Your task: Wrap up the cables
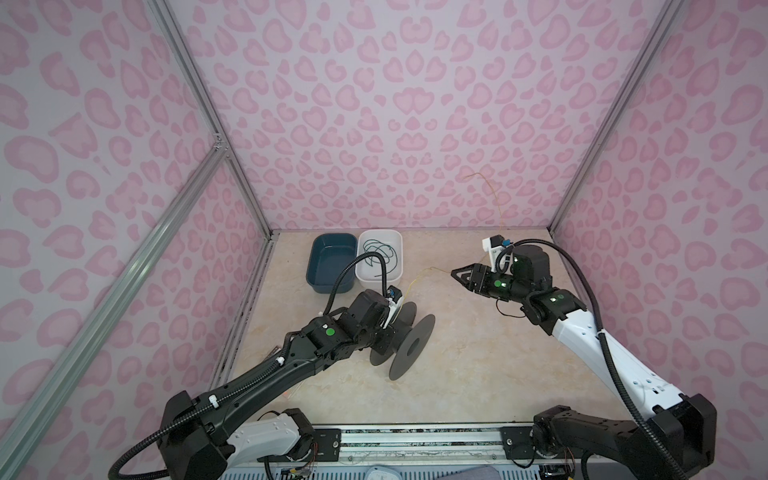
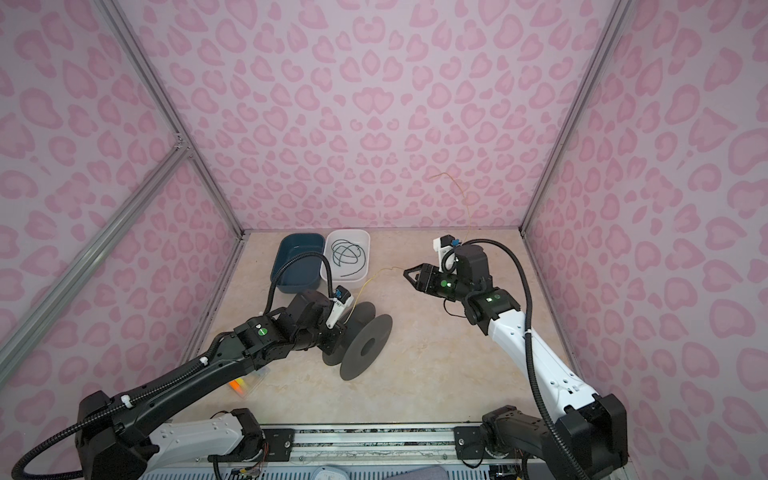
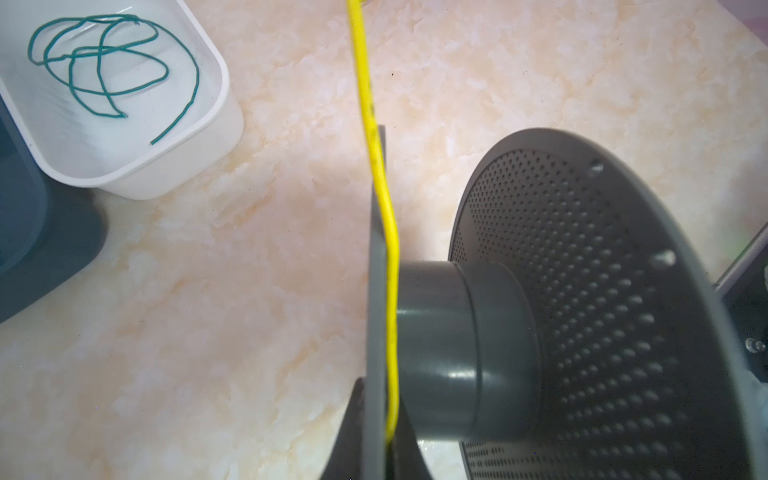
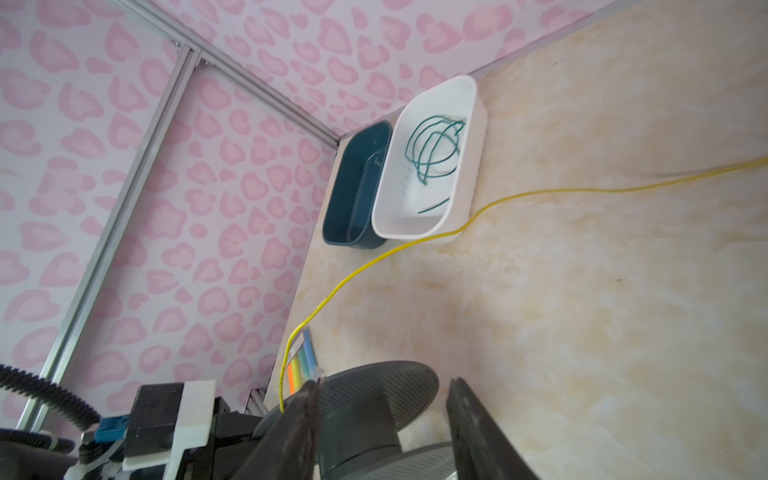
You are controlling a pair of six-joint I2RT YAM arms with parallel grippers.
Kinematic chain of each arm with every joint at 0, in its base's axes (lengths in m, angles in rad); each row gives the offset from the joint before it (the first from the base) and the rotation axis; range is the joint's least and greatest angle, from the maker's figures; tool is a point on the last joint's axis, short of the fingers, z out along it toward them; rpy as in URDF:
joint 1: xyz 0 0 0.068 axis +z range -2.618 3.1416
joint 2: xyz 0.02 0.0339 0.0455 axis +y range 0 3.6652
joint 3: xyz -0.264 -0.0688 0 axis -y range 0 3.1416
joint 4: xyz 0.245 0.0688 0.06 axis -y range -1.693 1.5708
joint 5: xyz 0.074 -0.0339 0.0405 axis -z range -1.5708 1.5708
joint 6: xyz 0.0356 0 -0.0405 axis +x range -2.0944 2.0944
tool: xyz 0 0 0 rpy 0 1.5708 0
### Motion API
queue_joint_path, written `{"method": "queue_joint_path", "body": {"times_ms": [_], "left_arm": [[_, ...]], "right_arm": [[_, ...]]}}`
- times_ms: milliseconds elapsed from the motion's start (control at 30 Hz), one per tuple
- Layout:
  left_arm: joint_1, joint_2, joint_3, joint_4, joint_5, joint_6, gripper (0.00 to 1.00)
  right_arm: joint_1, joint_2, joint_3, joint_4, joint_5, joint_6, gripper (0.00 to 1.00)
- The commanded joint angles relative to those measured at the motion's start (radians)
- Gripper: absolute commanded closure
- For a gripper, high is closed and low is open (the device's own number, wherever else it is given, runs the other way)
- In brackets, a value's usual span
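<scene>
The pale yellow cable (image 1: 415, 280) runs from a dark grey spool (image 1: 411, 345) across the table and past my right gripper (image 1: 459, 276). Its far end (image 1: 488, 187) stands up in front of the back wall. My left gripper (image 3: 384, 440) is shut on the spool's thin flange and pins the yellow cable (image 3: 365, 104) against it, beside the hub (image 3: 457, 345). In the right wrist view my right gripper (image 4: 382, 382) is open and empty, and the yellow cable (image 4: 540, 192) lies apart from it. The dark green cable (image 1: 380, 253) sits in loose loops inside a white bin (image 1: 376, 284).
A dark blue bin (image 1: 332, 259) stands against the white bin's left side at the back of the table. A clear packet of coloured sticks (image 2: 245, 384) lies by the left wall under my left arm. Pink patterned walls with aluminium frames close in three sides.
</scene>
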Motion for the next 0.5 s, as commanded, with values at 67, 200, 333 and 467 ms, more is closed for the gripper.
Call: {"method": "queue_joint_path", "body": {"times_ms": [67, 200, 333, 467], "left_arm": [[0.001, -0.017, -0.014, -0.032, -0.010, -0.017, 0.96], [0.001, -0.033, -0.023, -0.040, -0.013, -0.020, 0.96], [0.000, -0.039, -0.029, -0.040, -0.013, -0.022, 0.96], [0.001, -0.040, -0.034, -0.038, -0.009, -0.017, 0.96]], "right_arm": [[-0.122, 0.019, 0.032, -0.079, 0.161, -0.067, 0.47], [-0.224, 0.135, 0.061, -0.034, 0.259, -0.075, 0.44], [-0.277, 0.331, 0.162, 0.030, 0.384, -0.113, 0.41], [-0.309, 0.574, 0.365, -0.036, 0.372, -0.180, 0.40]]}}
